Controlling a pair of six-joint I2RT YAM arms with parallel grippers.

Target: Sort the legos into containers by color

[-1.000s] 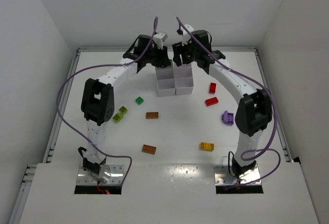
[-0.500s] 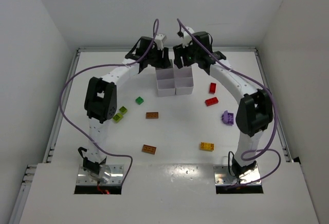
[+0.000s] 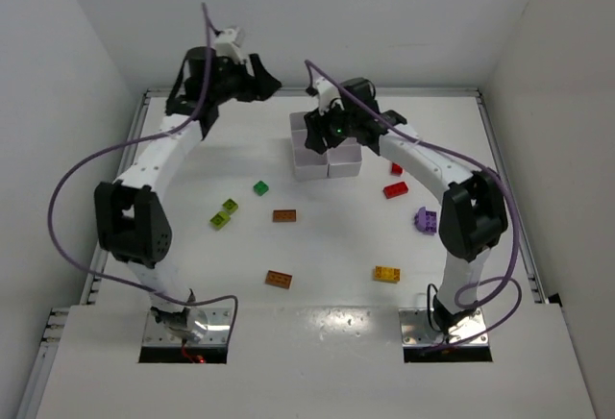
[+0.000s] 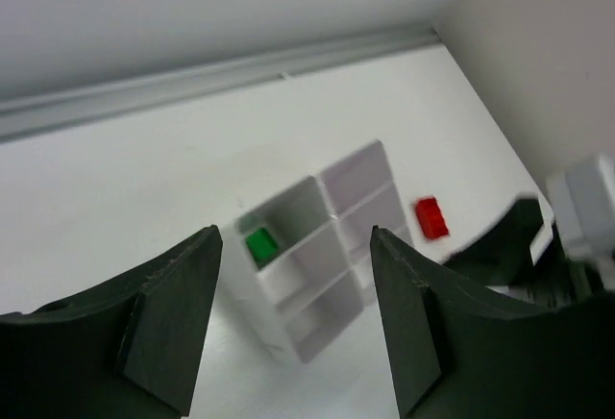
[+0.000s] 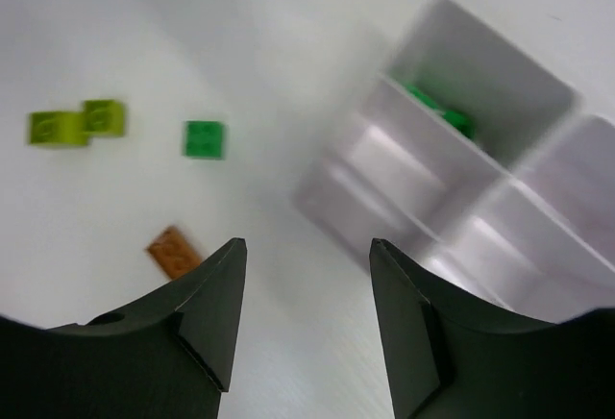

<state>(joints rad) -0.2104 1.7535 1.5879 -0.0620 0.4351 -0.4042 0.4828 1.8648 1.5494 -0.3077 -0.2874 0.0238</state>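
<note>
**Control room:** Where do the hands stand?

**Operator:** My right hand point(image 3: 315, 140) hangs over the white six-cell tray point(image 3: 312, 167), fingers spread, nothing between them. My left hand point(image 3: 267, 83) is raised off the tray's far-left corner, well apart from it, likewise spread and empty.

**Control room:** And the bricks?

**Operator:** One green brick point(image 4: 260, 244) lies in a corner cell of the tray. On the desk point(image 3: 336, 236), a red brick point(image 3: 396, 168) sits just right of the tray. A second red brick point(image 3: 395, 189) is beside it, and a purple brick point(image 3: 426, 219) lies farther out. Front-left of the tray lie a loose green brick point(image 3: 260, 187), two lime bricks point(image 3: 224, 213) close together and an orange-brown brick point(image 3: 283, 215). Another orange-brown brick point(image 3: 279, 279) and a yellow brick point(image 3: 387, 273) lie well in front of it.
</note>
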